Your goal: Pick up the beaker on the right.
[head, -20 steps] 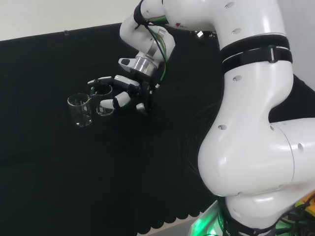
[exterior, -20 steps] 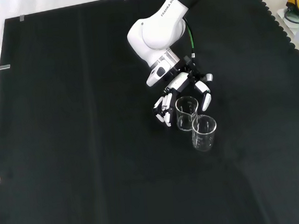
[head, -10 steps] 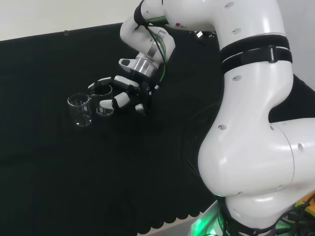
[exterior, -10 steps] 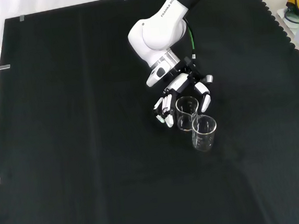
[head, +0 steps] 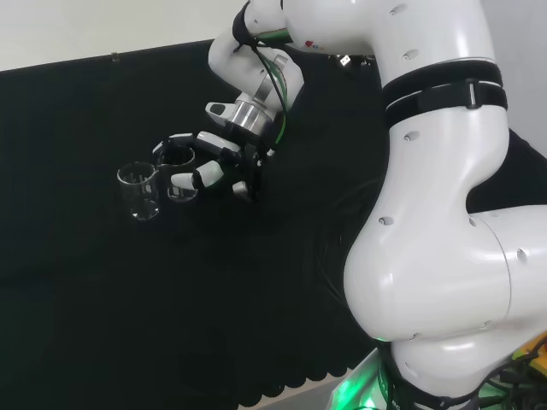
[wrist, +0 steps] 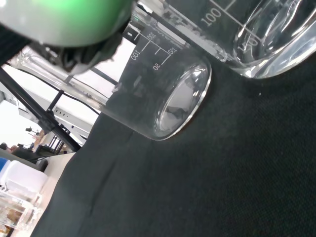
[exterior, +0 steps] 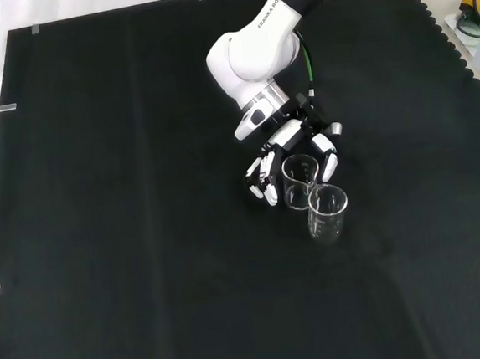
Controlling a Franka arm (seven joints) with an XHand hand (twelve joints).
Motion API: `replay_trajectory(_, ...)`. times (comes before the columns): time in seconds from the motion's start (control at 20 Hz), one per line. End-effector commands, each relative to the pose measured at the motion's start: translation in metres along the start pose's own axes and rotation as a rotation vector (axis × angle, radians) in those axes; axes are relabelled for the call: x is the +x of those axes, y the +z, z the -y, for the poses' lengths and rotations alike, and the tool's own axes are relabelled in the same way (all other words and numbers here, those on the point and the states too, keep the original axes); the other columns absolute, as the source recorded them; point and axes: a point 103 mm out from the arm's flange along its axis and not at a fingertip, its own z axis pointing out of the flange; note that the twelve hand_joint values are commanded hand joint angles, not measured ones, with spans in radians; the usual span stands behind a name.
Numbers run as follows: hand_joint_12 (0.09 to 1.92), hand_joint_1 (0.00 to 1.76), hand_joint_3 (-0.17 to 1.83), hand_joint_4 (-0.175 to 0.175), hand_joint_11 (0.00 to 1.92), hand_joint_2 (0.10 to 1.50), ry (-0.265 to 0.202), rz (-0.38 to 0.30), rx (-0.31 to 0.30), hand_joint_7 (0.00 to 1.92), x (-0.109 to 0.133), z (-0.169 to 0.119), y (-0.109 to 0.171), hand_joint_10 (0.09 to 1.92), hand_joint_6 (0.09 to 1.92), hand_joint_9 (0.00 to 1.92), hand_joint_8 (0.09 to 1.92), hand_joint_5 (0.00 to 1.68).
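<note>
My hand [exterior: 292, 145] sits low over the black cloth [exterior: 128, 240], its fingers [exterior: 261, 178] on one side and thumb [exterior: 328, 157] on the other curled round the nearer of two clear beakers. In the front view that beaker in my hand [exterior: 299, 180] stands upright between fingers and thumb, and the second beaker [exterior: 327, 212] stands just beside it, lower in the picture and a little to the right, the two touching or nearly so. In the head view my hand [head: 214, 162] reaches leftward from the wrist; the held beaker [head: 178, 171] is framed by the digits, and the free one [head: 139, 190] stands to its left, beyond my fingertips. From the wrist, the held beaker [wrist: 163, 94] is close, its printed scale and round base on the cloth, with the other beaker's base [wrist: 261, 34] right next to it. Farther up the front view, my arm's white link [exterior: 250, 57] rises away toward the cloth's far edge.
</note>
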Motion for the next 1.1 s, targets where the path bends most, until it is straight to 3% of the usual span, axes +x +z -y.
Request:
replay_trajectory(0.05, 1.35, 0.91, 1.03, -0.032, 0.11, 0.36, -0.005, -0.021, -0.008, 0.55, 0.0001, -0.0004, 0.0025, 0.54, 0.6, 0.62, 0.59, 0.43)
replay_trajectory(0.65, 1.33, 0.94, 1.02, -0.023, 0.15, 0.37, 0.001, -0.029, -0.023, 0.59, -0.0013, -0.0005, 0.0055, 0.55, 0.7, 0.66, 0.61, 0.48)
replay_trajectory(0.85, 1.32, 1.0, 1.01, 0.016, 0.22, 0.39, 0.004, -0.006, -0.034, 0.71, -0.001, 0.0, 0.0048, 0.54, 0.86, 0.75, 0.6, 0.64)
replay_trajectory(1.0, 1.28, 1.1, 1.02, 0.045, 0.36, 0.42, 0.011, 0.023, -0.066, 0.86, -0.0001, 0.0005, 0.004, 0.49, 0.86, 0.89, 0.56, 0.8)
replay_trajectory(1.05, 1.24, 1.12, 0.89, 0.04, 0.45, 0.53, 0.012, 0.031, -0.079, 0.95, 0.0001, 0.0008, 0.0035, 0.47, 0.86, 0.96, 0.55, 0.93)
replay_trajectory(1.1, 1.2, 1.14, 0.77, 0.008, 0.55, 0.62, 0.014, 0.041, -0.093, 1.05, 0.0005, 0.0013, 0.0025, 0.43, 0.86, 1.04, 0.51, 1.03)
